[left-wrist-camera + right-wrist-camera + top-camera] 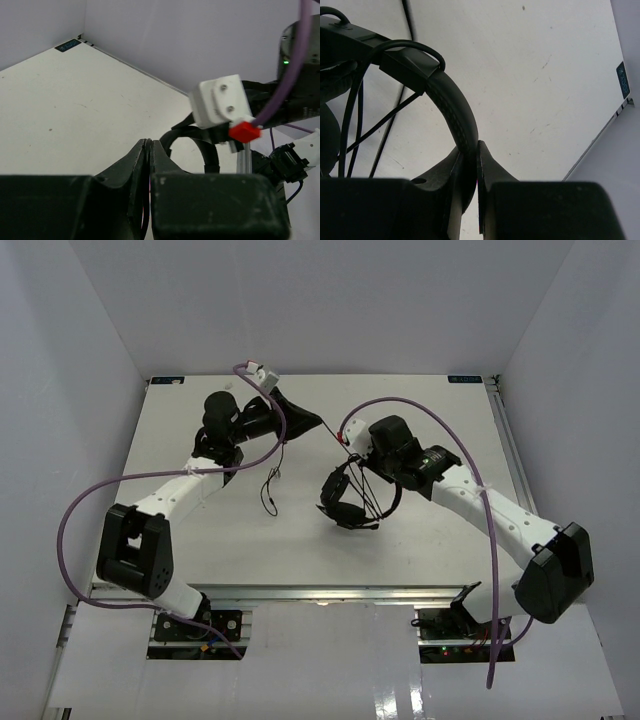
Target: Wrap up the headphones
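The black headphones (348, 508) hang at mid-table, earcups clear of the table. My right gripper (352, 452) is shut on the padded headband (455, 107), which runs up out of the right gripper (471, 150) in the right wrist view. Turns of thin black cord (350, 115) cross the headband's left end. My left gripper (318, 421) is to the left of the headphones, shut on the cord (272, 485), whose loose end dangles down to the table. In the left wrist view the left gripper (148, 142) pinches the cord edge-on, with the headband (212, 150) just beyond.
Thick purple robot cables (70, 520) loop off both arms. The right wrist's white connector block with a red clip (220, 102) hangs close in front of the left gripper. White walls enclose the table (200, 530); a rail (505, 440) runs along its right edge.
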